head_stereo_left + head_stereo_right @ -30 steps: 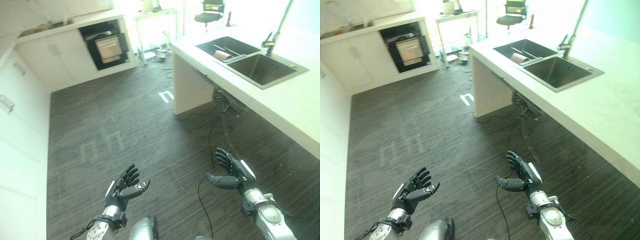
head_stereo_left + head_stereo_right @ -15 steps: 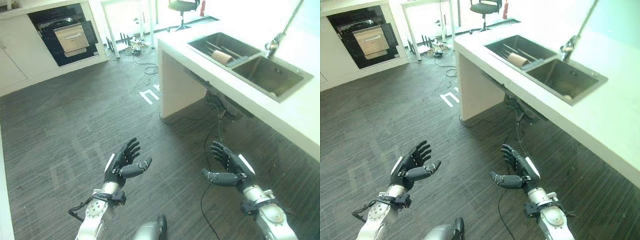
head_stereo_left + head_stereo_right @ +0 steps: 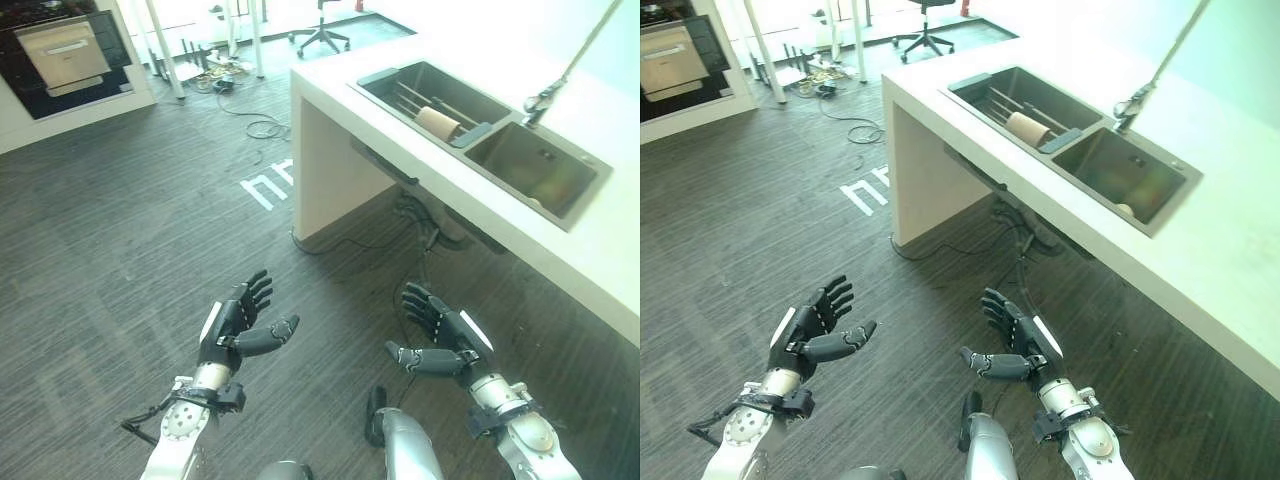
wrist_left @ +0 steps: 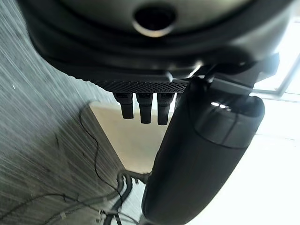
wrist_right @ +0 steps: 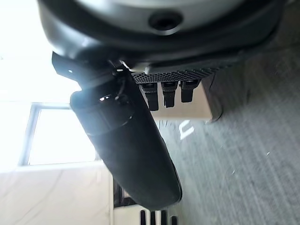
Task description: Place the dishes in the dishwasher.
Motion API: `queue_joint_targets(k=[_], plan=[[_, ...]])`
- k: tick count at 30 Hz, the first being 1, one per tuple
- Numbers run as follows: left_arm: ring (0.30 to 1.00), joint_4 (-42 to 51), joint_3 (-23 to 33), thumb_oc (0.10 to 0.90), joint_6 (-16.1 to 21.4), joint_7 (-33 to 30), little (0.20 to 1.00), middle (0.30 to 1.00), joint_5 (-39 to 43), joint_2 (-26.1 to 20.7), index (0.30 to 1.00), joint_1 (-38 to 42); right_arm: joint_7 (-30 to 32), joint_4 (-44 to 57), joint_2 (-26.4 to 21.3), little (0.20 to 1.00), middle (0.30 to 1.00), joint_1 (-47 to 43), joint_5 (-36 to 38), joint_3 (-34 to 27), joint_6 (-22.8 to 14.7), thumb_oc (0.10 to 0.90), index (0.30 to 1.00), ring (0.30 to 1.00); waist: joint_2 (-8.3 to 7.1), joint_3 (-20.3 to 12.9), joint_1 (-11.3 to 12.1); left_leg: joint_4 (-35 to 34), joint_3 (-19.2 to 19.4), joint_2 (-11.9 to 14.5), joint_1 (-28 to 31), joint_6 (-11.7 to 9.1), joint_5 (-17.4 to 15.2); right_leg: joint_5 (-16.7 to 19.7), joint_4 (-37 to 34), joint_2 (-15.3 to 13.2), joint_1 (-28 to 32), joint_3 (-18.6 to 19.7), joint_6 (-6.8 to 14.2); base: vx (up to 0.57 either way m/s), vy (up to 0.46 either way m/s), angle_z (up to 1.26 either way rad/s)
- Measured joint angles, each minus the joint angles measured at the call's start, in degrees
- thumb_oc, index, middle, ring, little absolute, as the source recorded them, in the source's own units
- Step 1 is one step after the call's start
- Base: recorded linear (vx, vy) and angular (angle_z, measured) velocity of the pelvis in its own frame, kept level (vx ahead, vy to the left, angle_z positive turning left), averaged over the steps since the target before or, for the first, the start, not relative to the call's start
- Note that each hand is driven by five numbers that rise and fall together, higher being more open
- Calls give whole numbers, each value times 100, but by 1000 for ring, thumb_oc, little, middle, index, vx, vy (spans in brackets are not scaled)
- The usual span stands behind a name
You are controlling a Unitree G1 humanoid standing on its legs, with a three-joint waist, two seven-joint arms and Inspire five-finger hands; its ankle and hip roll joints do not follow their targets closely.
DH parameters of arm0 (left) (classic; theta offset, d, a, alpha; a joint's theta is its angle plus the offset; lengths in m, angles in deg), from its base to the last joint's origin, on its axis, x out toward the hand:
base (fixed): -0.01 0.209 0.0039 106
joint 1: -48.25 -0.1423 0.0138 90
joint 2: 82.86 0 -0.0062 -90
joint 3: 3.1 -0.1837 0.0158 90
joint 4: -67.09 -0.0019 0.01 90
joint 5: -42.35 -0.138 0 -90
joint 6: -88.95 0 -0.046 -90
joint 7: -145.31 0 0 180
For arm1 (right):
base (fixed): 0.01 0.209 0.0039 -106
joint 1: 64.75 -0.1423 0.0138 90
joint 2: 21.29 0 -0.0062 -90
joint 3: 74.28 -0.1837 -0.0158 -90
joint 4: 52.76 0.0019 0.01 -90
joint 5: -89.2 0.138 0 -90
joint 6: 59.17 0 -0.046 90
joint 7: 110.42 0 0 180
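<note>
Both hands hang in the air above the dark wood-grain floor [image 3: 130,230], palms turned toward each other, well apart. The left hand [image 3: 232,328] has its fingers straight and spread, the thumb stretched out toward the right; nothing lies in its palm and it touches nothing. The right hand [image 3: 447,343] mirrors it: fingers extended and fanned upward, thumb pointing left, empty, touching nothing. In each wrist view the fingers run out straight beside the thumb, with floor, counter and a bright window past them.

To the right stands a white counter [image 3: 330,95] with a double sink [image 3: 480,130] set into it, far from both hands. In the far-left basin of the sink lies a tan, cylinder-shaped dish [image 3: 437,123] on its side, beside some thin rods; whether it is a cup or a bowl I cannot tell. A tall faucet [image 3: 560,80] rises at the far side of the sink. In the far left corner of the room, an open dark appliance [image 3: 65,55] with a pale pulled-out front sits in the white cabinets. An office chair [image 3: 322,25] stands at the far end.
</note>
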Motion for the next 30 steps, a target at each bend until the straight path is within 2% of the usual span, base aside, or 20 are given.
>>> queue_joint_targets(k=[1, 2, 3, 5, 7, 8, 10, 11, 15, 16, 17, 18, 19, 21, 23, 24, 25, 26, 28, 30], plan=[[900, -6, 35, 800, -1, -89, 900, 900, 26, 70, 900, -7, 26, -33, -25, 900, 900, -216, 0, -3, 6, 800, 900, 900, 149, -4, -22, -121, -8, 59, 151, -97, 6, 176, -99, 152, 214, 2, -516, 275, -312, 3], [900, 51, 83, 800, 4, -164, 900, 900, 131, 139, 900, -75, 81, -49, -24, 900, 900, -394, -4, 1, 28, 800, 900, 900, 266, -62, 16, -315, 22, 106, 331, -348, 150, 85, -46, 194, 302, -81, -641, 245, -279, -3], [900, 113, 129, 800, 94, -230, 900, 900, 216, 192, 900, -119, 93, -50, -32, 900, 900, -525, -6, -6, 28, 800, 900, 900, 279, -73, 40, -289, 43, 114, 436, -632, 340, -38, 11, 188, 404, -82, -703, 228, -262, -13], [900, 378, 133, 800, 364, -303, 900, 900, 223, 228, 900, -176, 132, -4, -190, 900, 900, -617, -13, -29, 5, 800, 900, 900, 334, -130, 173, 92, 62, 199, 562, -832, 663, -397, -37, 286, 777, -77, -848, 264, -299, -20], [900, 454, 139, 800, 606, -313, 900, 900, 233, 246, 900, -155, 124, -9, -307, 900, 900, -601, -16, -41, 7, 800, 900, 900, 295, -174, 222, 957, 198, 265, 281, -952, 962, -615, 15, 329, 950, -50, -973, 170, -181, -22], [900, 467, 141, 800, 666, -307, 900, 900, 230, 254, 900, -141, 92, -3, -302, 900, 900, -564, -4, -77, -11, 800, 900, 900, 258, -219, 245, 1689, 153, 325, -123, -889, 1139, -673, -56, 327, 1048, 12, -1059, 152, -111, -14], [900, 533, 143, 800, 839, -292, 900, 900, 223, 275, 900, -83, 42, -9, -248, 900, 900, -563, -5, -193, -2, 800, 900, 900, 182, -217, 295, 2701, -53, 339, -978, -697, 894, -708, -140, 394, 1118, 36, -1110, 176, -7, -12], [900, 551, 148, 800, 855, -296, 900, 900, 223, 276, 900, -101, 22, -2, -246, 900, 900, -550, -6, -184, 0, 800, 900, 900, 124, -224, 298, 2605, -23, 331, -1111, -693, 821, -709, -162, 396, 1171, 56, -1110, 213, 58, -14], [900, 696, 247, 800, 978, -284, 900, 900, 224, 252, 900, -192, -28, 0, -228, 900, 900, -529, -8, -180, 1, 800, 900, 900, 114, -243, 226, -33, 189, 538, -1119, -612, 897, -809, -475, 661, 1547, 69, -915, 196, 180, -2], [900, 729, 213, 800, 1080, -278, 900, 900, 218, 371, 900, -193, -125, 53, -298, 900, 900, -511, 2, -306, -2, 800, 900, 900, 484, -237, 88, -35, -209, 1090, -1760, -680, 956, -1374, 489, 622, 1248, -58, -430, 321, 302, 47], [900, 695, 186, 800, 1107, -298, 900, 900, 218, 477, 900, -200, -186, 75, -361, 900, 900, -433, 4, -430, 43, 800, 900, 900, 649, -216, 20, 34, -442, 1458, -2260, -860, 1134, -1927, 995, 555, 1185, 103, -770, 394, 358, 12], [900, 685, 168, 800, 1107, -330, 900, 900, 218, 480, 900, -419, -234, 105, -403, 900, 900, -204, 7, -439, 54, 800, 900, 900, 720, -227, 165, 152, -701, 1507, -2645, -969, 1235, -1997, 1032, 536, 1176, 359, -722, 467, 442, -34], [900, 679, 179, 800, 1112, -405, 900, 900, 218, 490, 900, -449, -252, 108, -422, 900, 900, -98, 7, -440, 62, 800, 900, 900, 803, -218, 217, 294, -794, 1476, -2946, -957, 1239, -2040, 1014, 516, 1215, 493, -627, 426, 450, -90], [900, 679, 207, 800, 1148, -427, 900, 900, 219, 525, 900, -429, -263, 141, -788, 900, 900, -39, 7, -353, 182, 800, 900, 900, 811, -220, 259, 250, -370, 1439, -2809, -728, 1227, -2057, 773, 329, 1667, 673, -369, 396, 466, -60], [900, 875, 245, 800, 1215, -392, 900, 900, 216, 396, 900, -359, -244, 557, -824, 900, 900, 70, 52, -574, 195, 800, 900, 900, 739, -297, 263, 318, -55, 1095, -2351, -527, 1217, -1960, 217, 109, 2218, 782, -60, 286, 346, -35], [900, 924, 294, 800, 1323, -389, 900, 900, 212, 371, 900, -246, -241, 724, -793, 900, 900, 53, 87, -656, 184, 800, 900, 900, 733, -337, 272, 134, -7, 958, -2129, -400, 1542, -1922, 162, 12, 2348, 683, 61, 226, 277, -31], [900, 939, 326, 800, 1410, -400, 900, 900, 217, 352, 900, -18, -239, 861, -750, 900, 900, 2, 169, -701, 155, 800, 900, 900, 636, -342, 302, 220, -11, 813, -2099, -278, 1922, -1846, 162, -134, 2427, 629, 208, 214, 259, -10], [900, 934, 334, 800, 1416, -400, 900, 900, 216, 294, 900, 244, -229, 932, -605, 900, 900, -15, 170, -710, 133, 800, 900, 900, 400, -383, 278, 256, 25, 608, -2071, -211, 1883, -1720, 161, -345, 2467, 522, 268, 269, 327, 21], [900, 938, 311, 800, 1421, -371, 900, 900, 209, 132, 900, 773, -169, 966, -357, 900, 900, -194, 172, -717, 97, 800, 900, 900, 144, -385, 303, 322, -14, 332, -2018, 13, 1687, -1273, 89, -534, 2606, 467, 325, 251, 295, 49], [900, 944, 359, 800, 1496, -391, 900, 900, 202, 119, 900, 1045, -127, 965, -130, 900, 900, -530, 169, -704, 88, 800, 900, 900, 144, -381, 331, 210, -63, 205, -1818, 199, 1530, -881, 235, -630, 2615, 464, 398, 223, 233, 29]])
